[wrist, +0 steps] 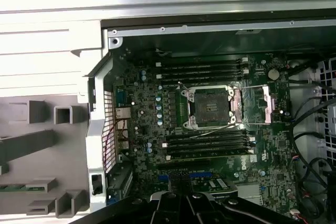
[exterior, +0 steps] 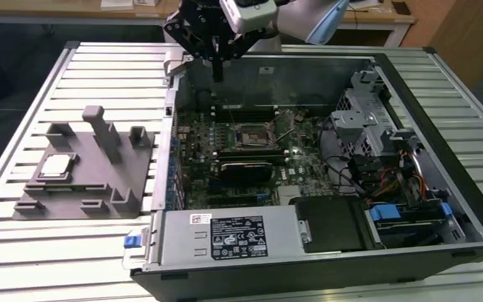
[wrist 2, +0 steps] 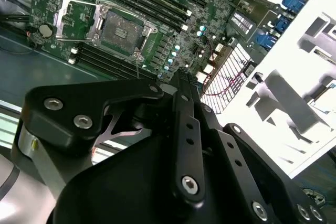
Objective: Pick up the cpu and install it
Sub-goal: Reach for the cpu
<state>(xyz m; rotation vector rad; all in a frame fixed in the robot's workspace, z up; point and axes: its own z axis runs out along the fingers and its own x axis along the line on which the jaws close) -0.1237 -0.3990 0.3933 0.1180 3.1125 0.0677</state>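
- Now, gripper [exterior: 217, 74] hangs over the far wall of the case [exterior: 309, 78], fingers pinched together, holding nothing.
- Cpu [exterior: 57, 165] lies flat on the fixture [exterior: 99, 189], at the exterior view's left of the case, well apart from the gripper.
- Socket [wrist: 210, 107] has its lid flipped open.

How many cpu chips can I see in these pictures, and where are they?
1. The cpu lies flat on the grey fixture, at the exterior view's left of the open computer case. The socket on the board holds none. Another could be hidden from view.
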